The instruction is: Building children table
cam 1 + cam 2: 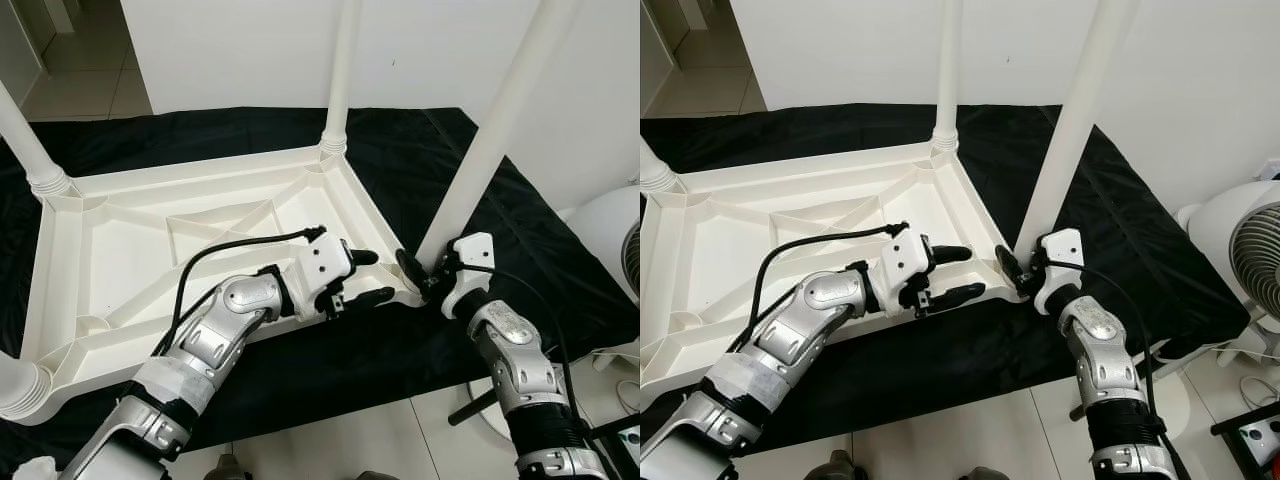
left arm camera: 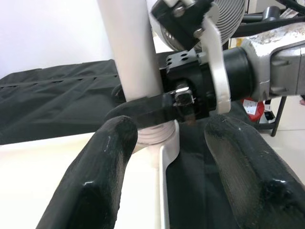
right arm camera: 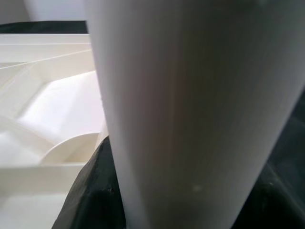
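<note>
Leg (image 1: 478,165) pinched near its base by my right pincer (image 1: 420,272), my left pincer (image 1: 372,277) spread beside the upturned tabletop (image 1: 120,250); I should keep the leg square in its corner socket.

We see the tabletop (image 1: 120,250) lying upside down on the cloth (image 1: 540,260), legs at its corners. Our right gripper (image 1: 420,272) clasps the near-right leg (image 1: 490,140); our left gripper (image 1: 365,277) sits just left of it. A fan (image 1: 1255,260) stands far right.
</note>
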Controlling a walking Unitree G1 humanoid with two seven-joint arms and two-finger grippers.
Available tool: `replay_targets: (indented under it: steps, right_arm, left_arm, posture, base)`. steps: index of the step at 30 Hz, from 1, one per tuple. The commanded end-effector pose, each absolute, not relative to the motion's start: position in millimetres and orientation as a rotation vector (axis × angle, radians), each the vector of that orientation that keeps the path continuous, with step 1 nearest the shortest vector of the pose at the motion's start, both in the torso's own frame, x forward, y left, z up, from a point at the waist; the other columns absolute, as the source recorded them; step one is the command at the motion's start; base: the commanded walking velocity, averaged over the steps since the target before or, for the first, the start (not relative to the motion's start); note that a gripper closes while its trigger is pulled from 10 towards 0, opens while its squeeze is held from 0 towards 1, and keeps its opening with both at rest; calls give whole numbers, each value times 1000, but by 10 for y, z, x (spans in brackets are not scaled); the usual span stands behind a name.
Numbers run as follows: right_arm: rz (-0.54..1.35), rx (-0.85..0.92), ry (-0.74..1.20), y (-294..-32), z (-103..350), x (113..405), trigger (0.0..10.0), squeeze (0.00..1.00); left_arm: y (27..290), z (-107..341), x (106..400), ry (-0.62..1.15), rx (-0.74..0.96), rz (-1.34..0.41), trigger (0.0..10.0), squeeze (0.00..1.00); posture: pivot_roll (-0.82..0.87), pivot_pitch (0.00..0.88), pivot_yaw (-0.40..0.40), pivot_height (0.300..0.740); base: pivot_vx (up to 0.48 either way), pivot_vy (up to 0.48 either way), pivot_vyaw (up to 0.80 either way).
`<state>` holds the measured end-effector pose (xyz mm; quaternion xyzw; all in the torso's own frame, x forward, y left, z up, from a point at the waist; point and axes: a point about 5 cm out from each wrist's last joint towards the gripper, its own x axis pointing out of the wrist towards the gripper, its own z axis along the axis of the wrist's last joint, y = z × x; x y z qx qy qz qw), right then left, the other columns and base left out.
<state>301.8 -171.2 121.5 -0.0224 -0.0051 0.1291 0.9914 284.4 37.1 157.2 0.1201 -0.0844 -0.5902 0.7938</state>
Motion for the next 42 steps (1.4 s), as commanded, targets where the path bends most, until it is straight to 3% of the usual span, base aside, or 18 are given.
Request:
replay_targets:
  steps: [1,6,11,19,23,24,25,26,42]
  right_arm:
    - [198,-25,58,-1703,1105,2985,10000,0]
    - [86,25,57,-1637,1096,2969,10000,0]
    - [-148,44,79,-1598,1073,2949,10000,0]
    - [-177,126,75,-1261,1141,2937,10000,0]
    - [-170,122,63,-1273,1175,2935,10000,0]
    - [-179,121,55,-1295,1188,2932,10000,714]
    - [-179,121,55,-1295,1188,2932,10000,714]
    - [-186,120,50,-1309,1197,2930,10000,1000]
    - [36,37,12,-1793,1239,2702,10000,1000]
  left_arm:
    - [364,1565,2813,-173,275,-1348,10000,0]
    - [359,1556,2800,-171,276,-1356,10000,0]
    - [391,1587,2883,-171,285,-1325,10000,0]
    - [419,1591,2911,-171,299,-1293,10000,0]
    - [421,1583,2907,-168,296,-1293,10000,0]
    - [421,1579,2908,-168,299,-1294,10000,0]
    - [421,1579,2908,-168,299,-1294,10000,0]
    - [421,1576,2908,-167,301,-1295,10000,0]
    - [440,1563,2906,-163,320,-1301,10000,0]
  posture:
    - [-1,0,-39,740]
    - [-3,0,-33,740]
    - [-2,0,-38,740]
    - [1,0,-38,740]
    - [0,1,-38,740]
    - [2,2,-38,740]
    - [2,2,-38,740]
    - [2,2,-38,740]
    - [1,0,-44,740]
  base:
    - [0,0,0]
    - [0,0,0]
    - [0,0,0]
    - [0,0,0]
    - [0,0,0]
    - [0,0,0]
    - [0,0,0]
    - [0,0,0]
    - [0,0,0]
